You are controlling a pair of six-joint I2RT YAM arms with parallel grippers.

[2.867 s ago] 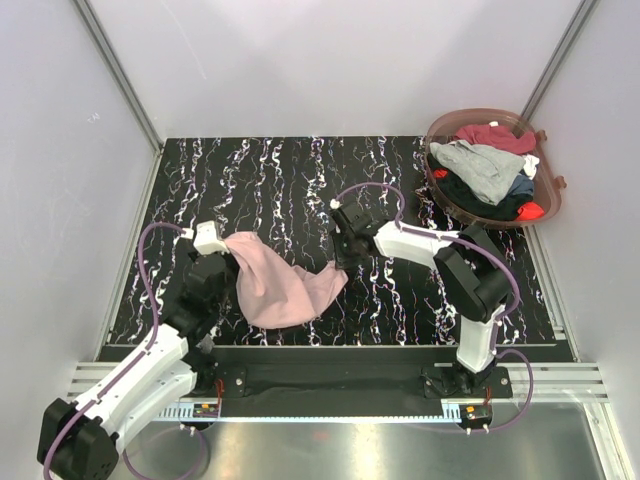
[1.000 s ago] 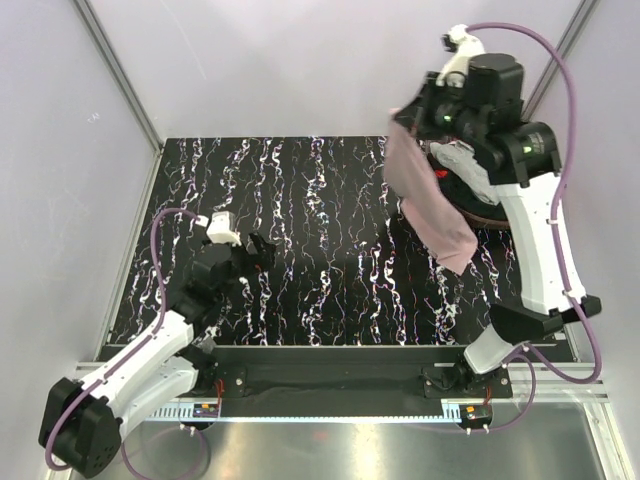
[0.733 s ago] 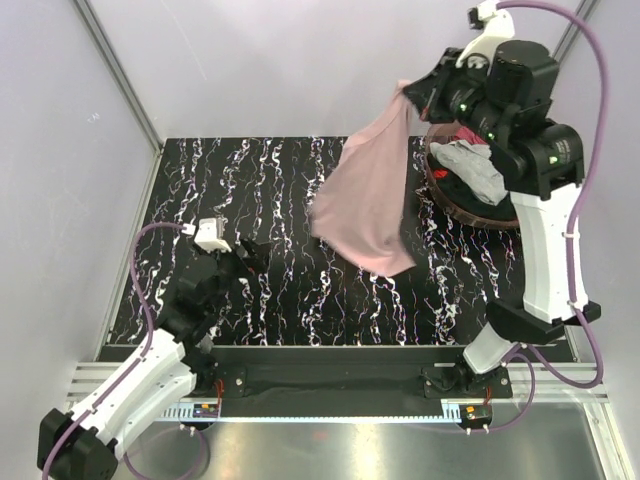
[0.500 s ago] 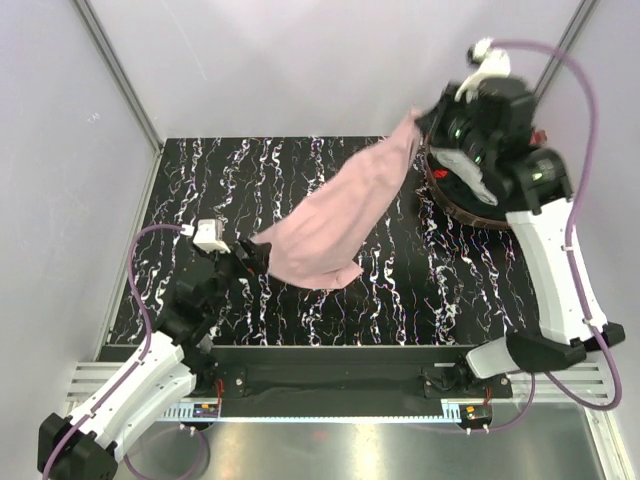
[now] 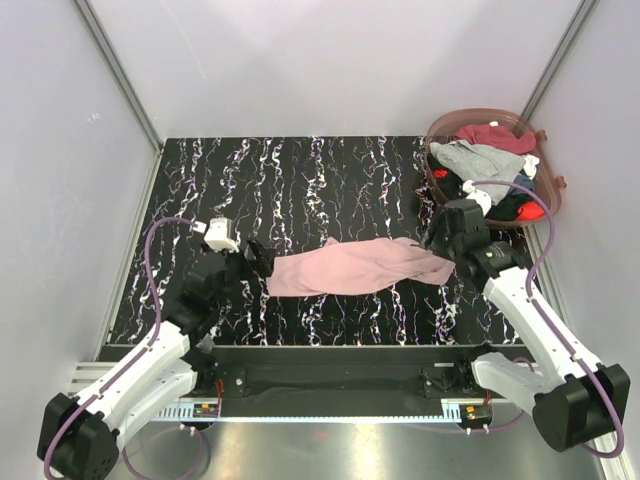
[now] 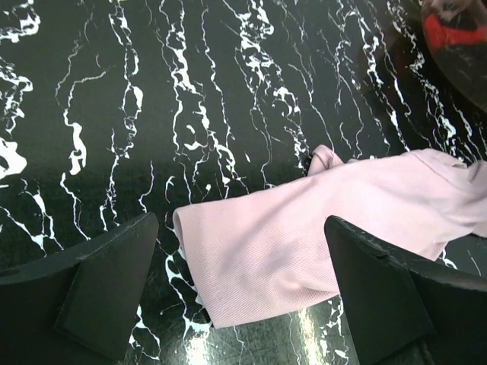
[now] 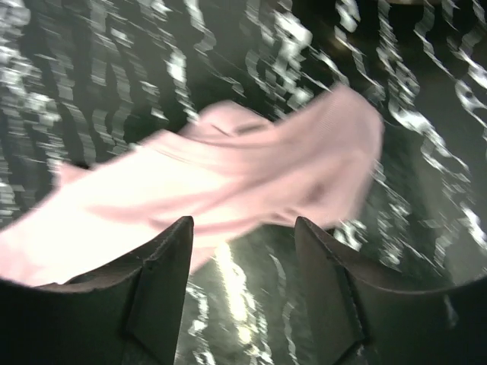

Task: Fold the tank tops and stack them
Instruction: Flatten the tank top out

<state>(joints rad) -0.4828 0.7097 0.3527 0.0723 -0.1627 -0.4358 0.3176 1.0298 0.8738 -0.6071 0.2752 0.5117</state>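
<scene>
one dusty pink tank top [image 5: 350,268] is counted on the table [image 5: 300,180], near the centre of the top view. one table is counted. one round basket [image 5: 478,112] is counted, at 2 o'clock. five further tank tops are distinguished in it by colour: one grey tank top [image 5: 480,165], one maroon tank top [image 5: 495,135], one black tank top [image 5: 480,200], one navy-blue tank top and one red tank top [image 5: 532,211]. whether more are buried in the heap cannot be told. two arms are counted: the left arm [image 5: 150,360] at 8 o'clock and the right arm [image 5: 530,310] at 4 o'clock. two grippers are counted, one per arm: the left gripper [image 5: 258,258] and the right gripper [image 5: 434,240]. two fingers are counted on each.
</scene>
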